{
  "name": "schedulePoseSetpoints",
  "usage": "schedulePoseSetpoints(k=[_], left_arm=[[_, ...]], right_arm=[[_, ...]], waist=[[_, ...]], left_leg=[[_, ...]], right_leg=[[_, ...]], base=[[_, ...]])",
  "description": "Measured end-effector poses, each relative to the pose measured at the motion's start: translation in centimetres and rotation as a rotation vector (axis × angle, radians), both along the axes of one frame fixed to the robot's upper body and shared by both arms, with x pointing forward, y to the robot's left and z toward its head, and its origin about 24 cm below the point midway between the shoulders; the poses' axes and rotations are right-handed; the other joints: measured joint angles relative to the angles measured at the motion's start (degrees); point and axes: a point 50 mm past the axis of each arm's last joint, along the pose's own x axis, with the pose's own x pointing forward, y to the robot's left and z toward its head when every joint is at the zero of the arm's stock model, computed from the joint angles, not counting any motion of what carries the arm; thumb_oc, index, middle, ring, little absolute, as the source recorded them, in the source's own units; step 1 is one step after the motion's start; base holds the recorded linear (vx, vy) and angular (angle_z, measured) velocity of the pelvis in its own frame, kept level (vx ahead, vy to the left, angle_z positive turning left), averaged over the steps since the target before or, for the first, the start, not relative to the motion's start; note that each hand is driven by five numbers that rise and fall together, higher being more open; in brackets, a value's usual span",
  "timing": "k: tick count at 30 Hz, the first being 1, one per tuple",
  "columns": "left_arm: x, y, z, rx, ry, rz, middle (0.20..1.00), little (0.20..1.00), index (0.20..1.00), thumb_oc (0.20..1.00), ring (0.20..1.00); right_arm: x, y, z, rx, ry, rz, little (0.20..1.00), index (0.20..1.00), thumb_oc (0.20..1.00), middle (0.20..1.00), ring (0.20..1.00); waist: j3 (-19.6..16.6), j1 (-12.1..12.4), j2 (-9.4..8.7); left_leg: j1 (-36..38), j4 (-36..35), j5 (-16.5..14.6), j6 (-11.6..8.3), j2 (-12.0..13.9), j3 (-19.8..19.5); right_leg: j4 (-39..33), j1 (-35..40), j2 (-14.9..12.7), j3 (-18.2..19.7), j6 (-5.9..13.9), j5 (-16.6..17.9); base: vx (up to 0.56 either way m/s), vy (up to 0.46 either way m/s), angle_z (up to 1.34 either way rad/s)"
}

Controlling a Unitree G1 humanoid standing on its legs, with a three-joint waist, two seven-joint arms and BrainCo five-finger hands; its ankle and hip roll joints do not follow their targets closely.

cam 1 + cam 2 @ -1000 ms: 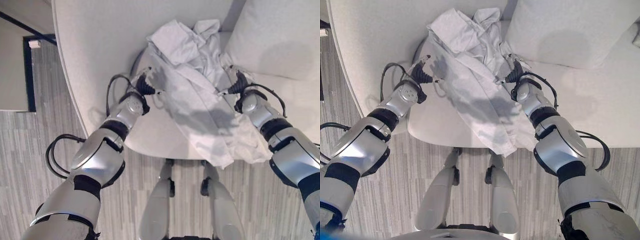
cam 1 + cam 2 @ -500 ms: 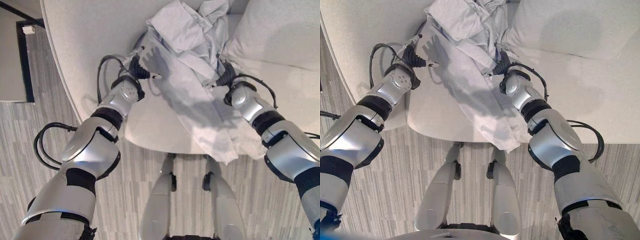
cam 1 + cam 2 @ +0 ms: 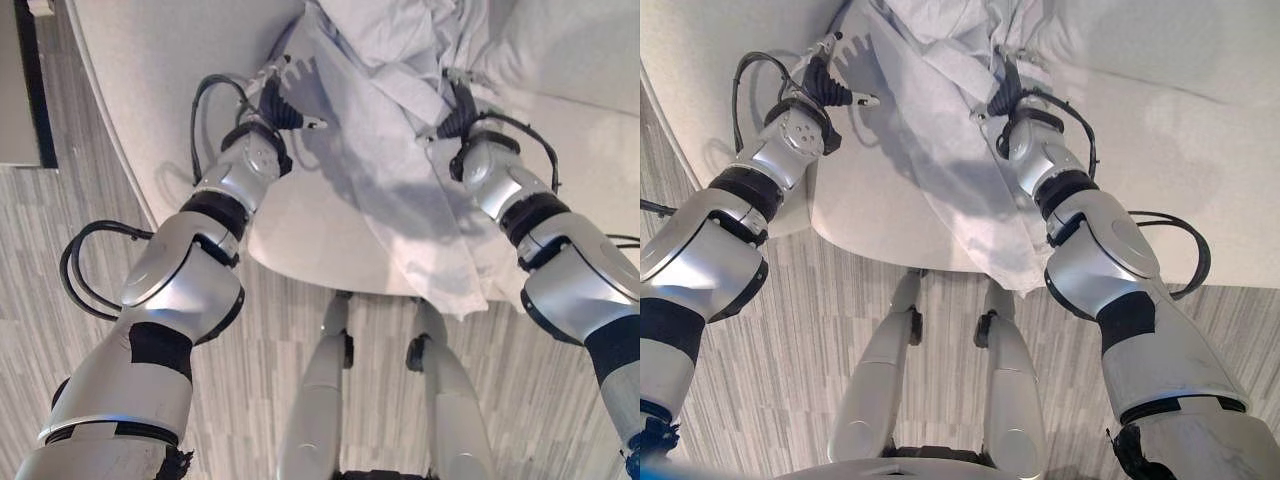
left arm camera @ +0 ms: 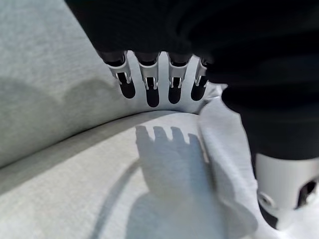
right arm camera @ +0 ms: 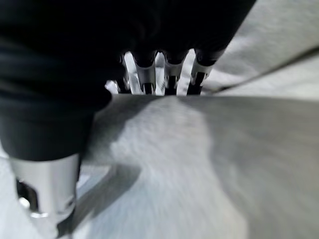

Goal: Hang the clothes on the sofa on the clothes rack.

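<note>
A crumpled white garment (image 3: 390, 170) lies on the pale grey sofa seat (image 3: 290, 230), and its lower end hangs over the seat's front edge. My left hand (image 3: 283, 102) hovers at the garment's left edge, open, with straight fingers (image 4: 149, 89) above the seat and the cloth (image 4: 224, 169) just beside the thumb. My right hand (image 3: 455, 108) is at the garment's right side, open too. Its fingers (image 5: 169, 74) reach out flat over the cloth (image 5: 174, 164).
A large pale cushion (image 3: 580, 50) leans at the sofa's right, close behind my right hand. The sofa's curved arm (image 3: 150, 60) rises on the left. Grey striped flooring (image 3: 60, 230) runs in front of the seat and to its left.
The whole picture has slid up, so the camera has moved. Both hands have reached a little deeper over the seat along the garment's two sides. The garment lies as before.
</note>
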Motion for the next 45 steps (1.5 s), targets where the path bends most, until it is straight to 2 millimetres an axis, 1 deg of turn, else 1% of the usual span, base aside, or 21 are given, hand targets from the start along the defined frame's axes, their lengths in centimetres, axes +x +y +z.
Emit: schedulePoseSetpoints(k=[6,9,13,16,18,22,24,25,29,30,33,35,37,43,45], left_arm=[[0.1,-1.1,0.5,-0.07,-0.022,-0.004,1.0,1.0,1.0,1.0,1.0],[-0.1,-1.9,2.5,-0.073,-0.086,-0.02,1.0,1.0,1.0,1.0,1.0],[-0.2,-2.2,2.8,-0.066,-0.101,-0.03,1.0,1.0,1.0,1.0,1.0],[-0.3,-2.4,3.2,-0.065,-0.108,-0.029,1.0,1.0,1.0,1.0,1.0],[-0.3,-2.4,3.3,-0.064,-0.109,-0.029,1.0,1.0,1.0,1.0,1.0],[-0.4,-2.7,4.3,-0.068,-0.133,-0.037,1.0,1.0,1.0,1.0,1.0],[-0.4,-2.6,4.6,-0.094,-0.136,-0.039,1.0,1.0,1.0,1.0,1.0],[-0.5,-2.4,4.7,-0.1,-0.138,-0.035,1.0,1.0,1.0,1.0,1.0],[-0.5,-2.3,4.7,-0.097,-0.141,-0.031,1.0,1.0,1.0,1.0,1.0],[-0.5,-2.1,4.9,-0.088,-0.145,-0.025,1.0,1.0,1.0,1.0,1.0],[-0.6,-1.3,5.2,-0.077,-0.154,-0.003,1.0,1.0,1.0,1.0,1.0],[-0.6,-1.1,5.3,-0.076,-0.16,0.004,1.0,1.0,1.0,1.0,1.0],[-0.7,-1.0,5.7,-0.078,-0.187,0.016,1.0,1.0,1.0,1.0,1.0],[-0.9,-0.5,6.2,-0.078,-0.212,0.036,1.0,1.0,1.0,1.0,1.0],[-1.0,-0.2,6.3,-0.078,-0.219,0.047,1.0,1.0,1.0,1.0,1.0]], right_arm=[[-0.1,0.5,0.3,0.021,-0.048,-0.028,1.0,1.0,1.0,1.0,1.0],[-0.4,1.3,1.2,0.028,-0.099,0.0,1.0,1.0,1.0,1.0,1.0],[-0.4,1.7,1.3,0.031,-0.114,0.012,1.0,1.0,1.0,1.0,1.0],[-0.6,2.2,1.8,0.034,-0.133,0.036,1.0,1.0,1.0,1.0,1.0],[-0.7,2.6,1.7,0.034,-0.133,0.053,1.0,1.0,1.0,1.0,1.0],[-0.8,3.8,1.5,0.039,-0.132,0.09,1.0,1.0,1.0,1.0,1.0],[-0.9,4.3,1.5,0.037,-0.133,0.109,1.0,1.0,1.0,1.0,1.0],[-1.1,5.0,1.2,0.04,-0.131,0.132,1.0,1.0,1.0,1.0,1.0],[-1.4,6.1,0.2,0.03,-0.119,0.181,1.0,1.0,1.0,1.0,1.0],[-1.5,6.7,0.3,0.015,-0.134,0.197,1.0,1.0,1.0,1.0,1.0],[-2.0,7.6,1.1,0.007,-0.181,0.231,1.0,1.0,1.0,1.0,1.0],[-2.1,7.8,1.2,0.009,-0.191,0.24,1.0,1.0,1.0,1.0,1.0],[-2.3,8.1,1.5,0.014,-0.211,0.256,1.0,1.0,1.0,1.0,1.0],[-2.8,8.2,2.3,-0.002,-0.257,0.278,1.0,1.0,1.0,1.0,1.0],[-3.0,8.5,2.5,0.003,-0.267,0.298,1.0,1.0,1.0,1.0,1.0]], waist=[[-0.01,0.35,0.01],[-0.03,0.24,0.05],[-0.05,0.09,0.07],[-0.05,-0.33,0.07],[-0.05,-1.0,0.06],[-0.05,-1.67,0.06],[-0.06,-1.73,0.04],[-0.06,-2.11,0.04],[-0.1,-3.51,-0.03],[-0.27,-3.85,-0.33],[-0.28,-4.77,-0.39],[-0.28,-4.86,-0.39],[-0.39,-4.96,-0.6],[-0.33,-5.57,-0.75],[-0.39,-6.1,-1.25]], left_leg=[[-0.62,-0.12,0.0,0.01,-0.13,0.62],[-2.21,0.04,0.28,0.24,-0.11,1.1],[-2.49,-0.03,0.27,0.23,-0.21,1.75],[-3.14,0.0,0.39,0.39,-0.28,2.36],[-3.14,0.02,0.4,0.4,-0.23,2.38],[-3.15,0.02,0.4,0.4,-0.11,2.84],[-3.14,0.02,0.39,0.41,-0.12,3.63],[-3.15,0.02,0.38,0.42,-0.17,4.1],[-3.71,0.29,0.34,0.42,-0.16,4.36],[-4.44,0.42,0.34,0.43,-0.26,4.74],[-6.21,1.04,0.34,0.43,-0.23,5.13],[-6.51,1.13,0.32,0.42,-0.27,5.28],[-7.45,1.39,0.28,0.43,-0.11,5.27],[-9.01,1.95,0.28,0.44,-0.04,5.1],[-9.21,2.08,0.27,0.42,-0.05,5.0]], right_leg=[[0.08,-1.0,-0.14,0.72,0.03,0.07],[1.5,-3.56,-0.23,1.65,0.03,0.07],[2.09,-4.48,-0.39,2.35,0.07,0.03],[2.55,-5.58,-0.49,2.96,0.06,0.06],[2.56,-5.61,-0.43,3.01,0.06,0.07],[2.69,-5.97,-0.26,3.53,-0.02,0.13],[3.0,-6.42,-0.26,4.38,0.01,0.21],[3.52,-7.0,-0.29,5.04,0.05,0.25],[3.71,-7.66,-0.27,5.5,0.13,0.3],[3.8,-8.62,-0.21,5.97,0.25,0.46],[3.8,-10.25,-0.13,6.3,0.12,0.96],[3.8,-10.58,0.06,6.44,0.1,1.05],[3.81,-11.39,0.09,6.44,0.07,1.11],[3.8,-12.54,0.37,6.31,-0.01,1.48],[3.8,-12.64,0.38,6.25,0.0,1.47]], base=[[0.03,0.042,-0.04],[0.04,0.054,-0.1],[0.03,0.02,-0.05],[0.01,0.001,-0.07],[0.0,0.0,0.0],[0.01,0.019,-0.05],[0.01,0.032,-0.13],[0.01,0.024,-0.14],[0.01,0.019,-0.05],[0.01,0.01,-0.06],[0.0,0.028,-0.05],[0.0,0.014,-0.02],[0.0,0.0,0.0],[0.0,0.0,0.0],[0.0,0.0,0.0]])
